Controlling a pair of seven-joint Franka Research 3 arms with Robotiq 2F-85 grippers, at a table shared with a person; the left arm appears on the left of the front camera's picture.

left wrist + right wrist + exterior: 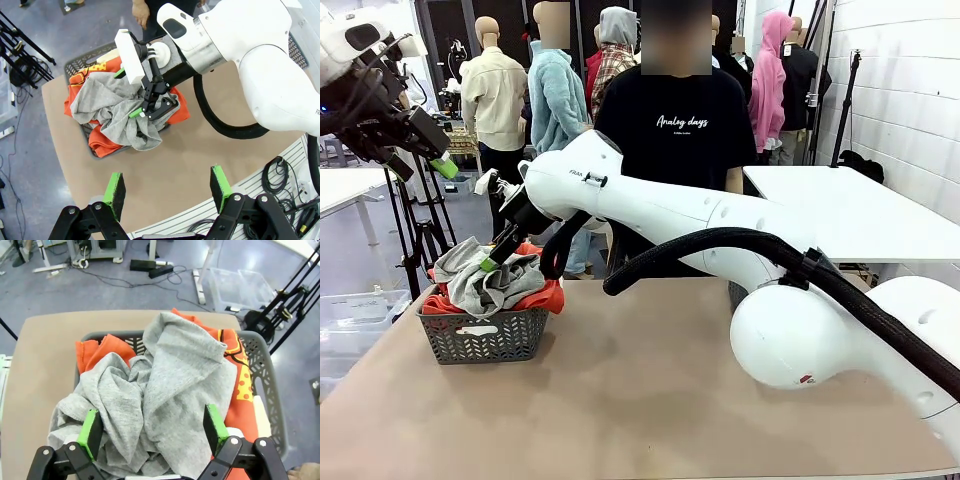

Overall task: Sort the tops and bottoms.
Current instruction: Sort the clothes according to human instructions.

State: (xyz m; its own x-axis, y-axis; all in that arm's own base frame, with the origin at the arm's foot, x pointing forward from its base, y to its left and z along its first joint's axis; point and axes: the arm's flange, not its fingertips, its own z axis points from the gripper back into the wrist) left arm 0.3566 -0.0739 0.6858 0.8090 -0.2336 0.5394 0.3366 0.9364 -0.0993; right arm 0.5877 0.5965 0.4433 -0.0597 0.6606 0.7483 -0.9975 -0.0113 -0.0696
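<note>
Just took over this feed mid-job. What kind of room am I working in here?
Most likely a robotics lab or test floor, not a home. White work tables stand on a bare grey floor, tripods with cables stand near the table, and the laundry basket of clothes sits on a plain tabletop as a test setup.

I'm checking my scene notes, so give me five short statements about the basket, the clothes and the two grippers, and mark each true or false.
1. The light grey garment lies on top of the orange-red garment. True.
2. The right gripper is shut on the grey cloth. False: its jaws stand open, one to each side of the cloth, just above it.
3. The basket stands near the table's left edge in the front view. True.
4. The left gripper is inside the basket. False: it hangs high, apart from the basket, jaws open.
5. The basket is bright blue. False: it is dark grey lattice plastic.
</note>
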